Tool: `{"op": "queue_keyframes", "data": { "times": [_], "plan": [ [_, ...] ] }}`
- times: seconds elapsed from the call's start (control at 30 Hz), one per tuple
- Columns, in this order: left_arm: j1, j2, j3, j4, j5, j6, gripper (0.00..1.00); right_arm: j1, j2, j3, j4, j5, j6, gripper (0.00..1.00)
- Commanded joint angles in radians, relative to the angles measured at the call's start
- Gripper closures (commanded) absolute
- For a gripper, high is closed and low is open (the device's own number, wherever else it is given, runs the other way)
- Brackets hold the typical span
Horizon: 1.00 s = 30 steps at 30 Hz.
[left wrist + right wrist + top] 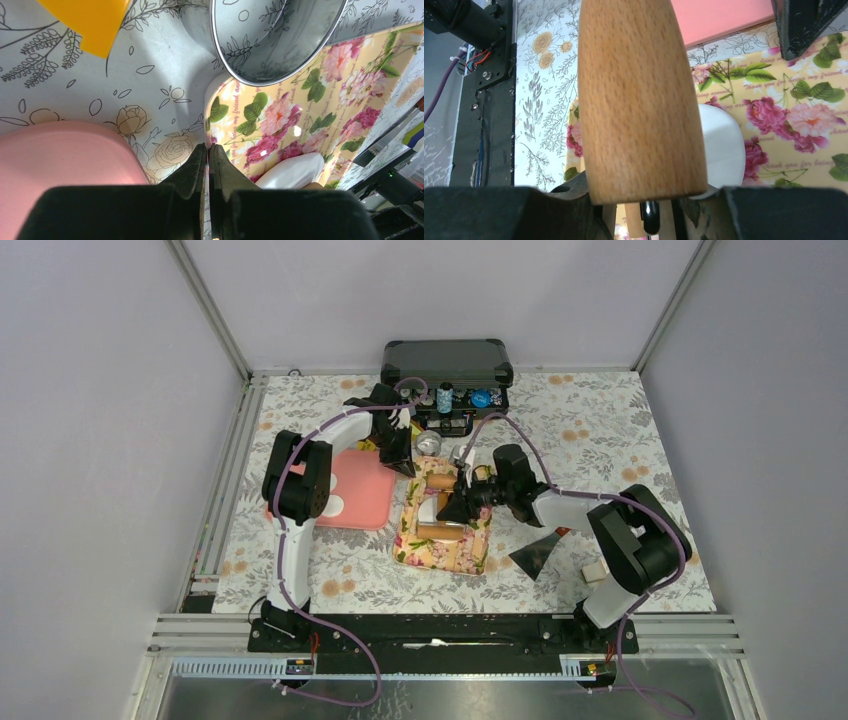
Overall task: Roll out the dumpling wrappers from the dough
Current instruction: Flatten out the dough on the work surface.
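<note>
A white lump of dough (428,508) lies on the floral board (450,552), flattened at one side in the right wrist view (723,145); it also shows in the left wrist view (292,172). My right gripper (458,506) is shut on a wooden rolling pin (639,100) that lies across the dough. My left gripper (400,458) is shut on the board's far left edge (235,115), with the thin edge pinched between its fingertips (197,157). A flat white dumpling wrapper (335,507) lies on the pink tray (365,490) left of the board.
A round silver tin (429,444) stands just behind the board, close to my left gripper, and shows in the left wrist view (270,40). An open black case (447,365) sits at the back. A black scraper (535,556) and a small white block (594,571) lie front right.
</note>
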Motion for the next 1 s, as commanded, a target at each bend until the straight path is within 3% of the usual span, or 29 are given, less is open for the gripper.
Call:
{"op": "queue_keyframes", "data": {
  "times": [0.0,0.43,0.67,0.77,0.97],
  "plan": [
    [-0.002,-0.019,-0.007,-0.028,-0.048,0.029,1.00,0.037,0.013,-0.053,-0.213,0.075,-0.093,1.00],
    [-0.002,-0.021,-0.007,-0.028,-0.045,0.027,1.00,0.059,-0.068,-0.038,-0.245,0.036,-0.071,1.00],
    [-0.002,-0.027,-0.008,-0.028,-0.046,0.029,1.00,0.038,-0.170,0.050,-0.061,0.055,0.111,1.00],
    [-0.002,-0.028,-0.009,-0.028,-0.046,0.029,1.00,0.028,-0.146,0.068,0.009,0.120,0.154,1.00],
    [-0.002,-0.023,-0.012,-0.027,-0.042,0.030,1.00,0.026,-0.019,0.057,0.041,0.220,0.067,1.00]
  ]
}}
